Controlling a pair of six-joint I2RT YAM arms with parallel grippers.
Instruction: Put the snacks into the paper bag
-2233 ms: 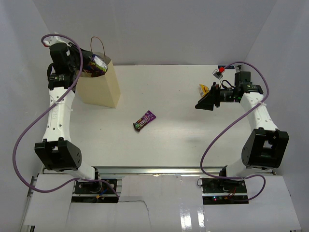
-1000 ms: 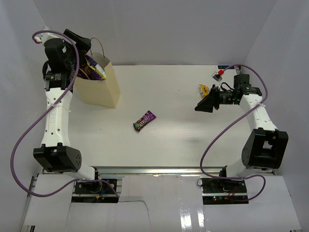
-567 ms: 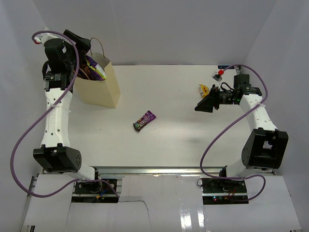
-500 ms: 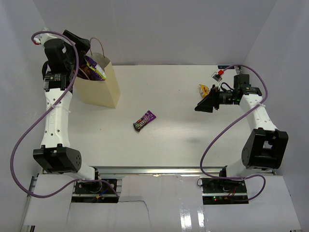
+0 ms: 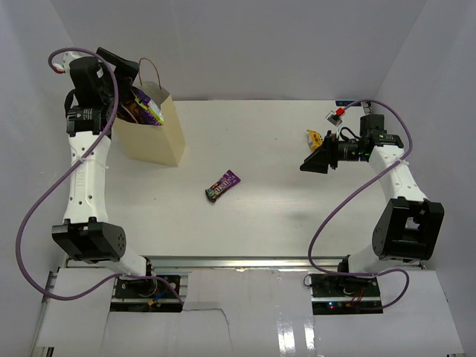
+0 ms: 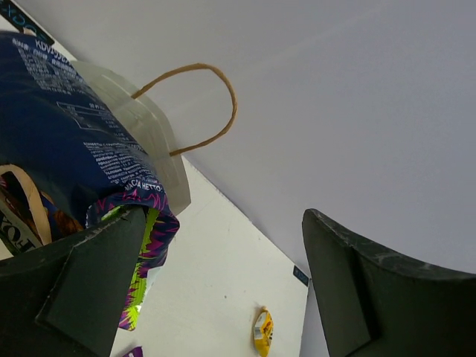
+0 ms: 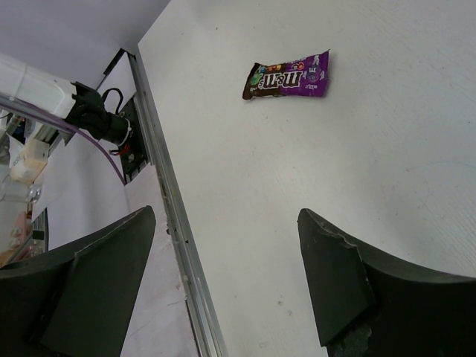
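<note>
A white table (image 5: 282, 216) forms the floor of a white enclosure, with a back wall (image 5: 253, 44) and 2 side walls rising from its edges. Near the far right corner lies 1 small yellow packet. Just beyond it, a dark-blue label (image 5: 343, 102) sits at the table's far edge. A metal rail (image 5: 245, 262) runs along the near edge, with glossy white panels (image 5: 297, 320) in front of it.

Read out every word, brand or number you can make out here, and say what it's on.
"m&m": on the purple candy packet.
"KDV": start of a code on the dark-blue chip bag; its fine print is too small to read.
"OX": cut-off letters on a wrapper beside it.
Yellow packet: print too small to read.
</note>
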